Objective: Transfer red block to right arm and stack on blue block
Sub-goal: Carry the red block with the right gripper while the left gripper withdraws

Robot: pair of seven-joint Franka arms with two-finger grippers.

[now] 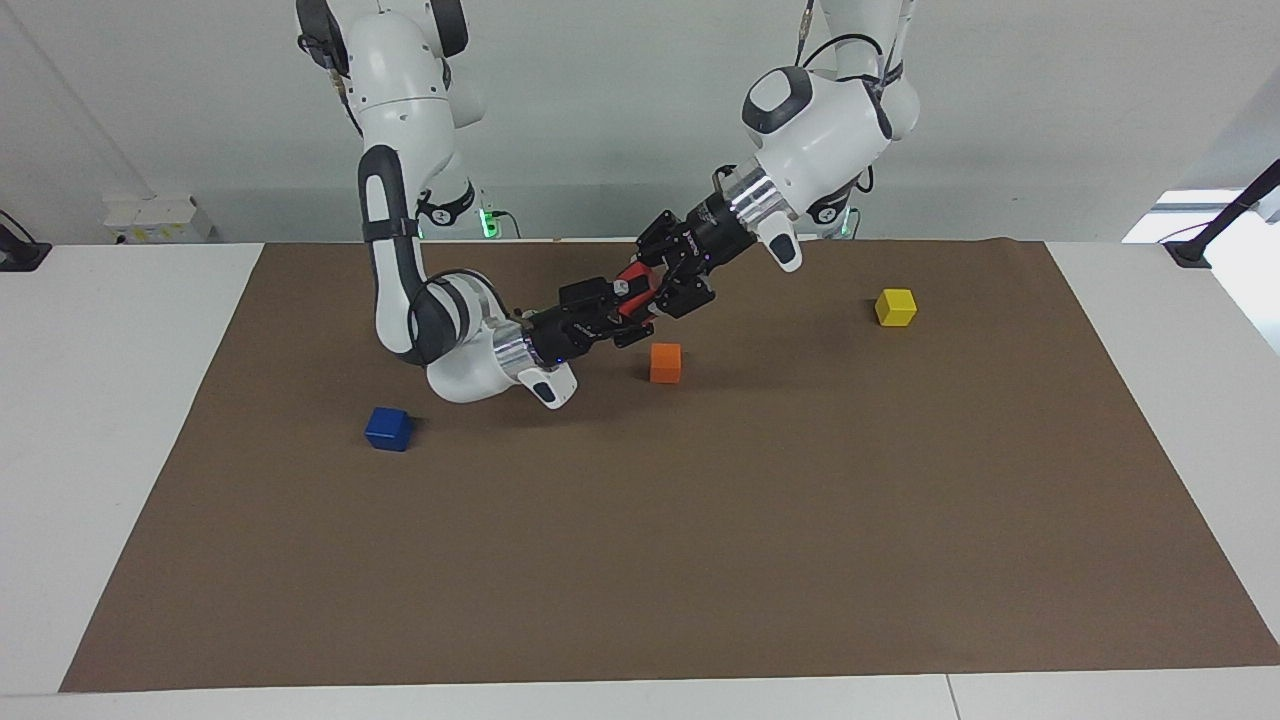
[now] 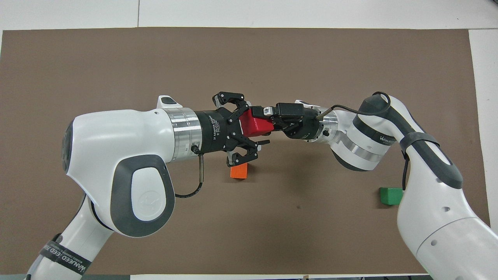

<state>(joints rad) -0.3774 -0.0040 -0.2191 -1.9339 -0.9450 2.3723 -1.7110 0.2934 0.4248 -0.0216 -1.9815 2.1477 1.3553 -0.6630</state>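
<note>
The red block is held up in the air between the two grippers; it also shows in the overhead view. My right gripper is shut on it. My left gripper is around the same block with its fingers spread open. Both are over the mat beside the orange cube. The blue block lies on the mat toward the right arm's end, farther from the robots than the right arm's elbow. It is hidden under the right arm in the overhead view.
An orange cube lies just below the grippers. A yellow cube lies toward the left arm's end. A green cube lies near the right arm's base. All rest on a brown mat.
</note>
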